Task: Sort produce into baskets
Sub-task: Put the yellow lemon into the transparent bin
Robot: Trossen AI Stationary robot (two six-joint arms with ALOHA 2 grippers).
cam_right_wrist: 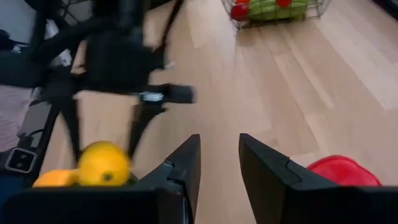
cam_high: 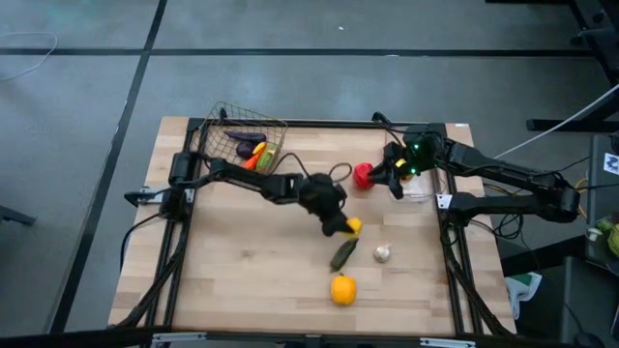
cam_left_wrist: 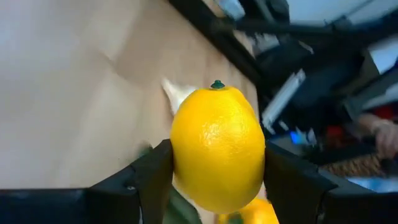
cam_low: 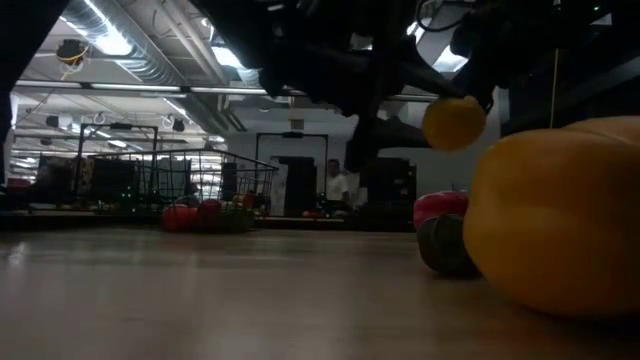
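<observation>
Your left gripper (cam_left_wrist: 214, 177) sits near the centre of the light wooden table (cam_high: 242, 261), its two dark fingers clamped on either side of a round yellow toy lemon (cam_left_wrist: 217, 146) with a small green stem tip; in the low view the lemon hangs clear above the table. Just at its 5 o'clock lies a dark green oblong vegetable (cam_high: 343, 254), with a white garlic bulb (cam_high: 383, 253) beside that toward 3 o'clock and an orange-yellow bell pepper (cam_high: 342, 289) further down at 6 o'clock. Your right gripper (cam_right_wrist: 217, 165) is at the table's 1 o'clock, fingers narrowly apart and empty, beside a red toy fruit (cam_right_wrist: 342, 171). The dark wire mesh basket (cam_high: 280, 127) at 11 o'clock holds purple, orange and green pieces.
</observation>
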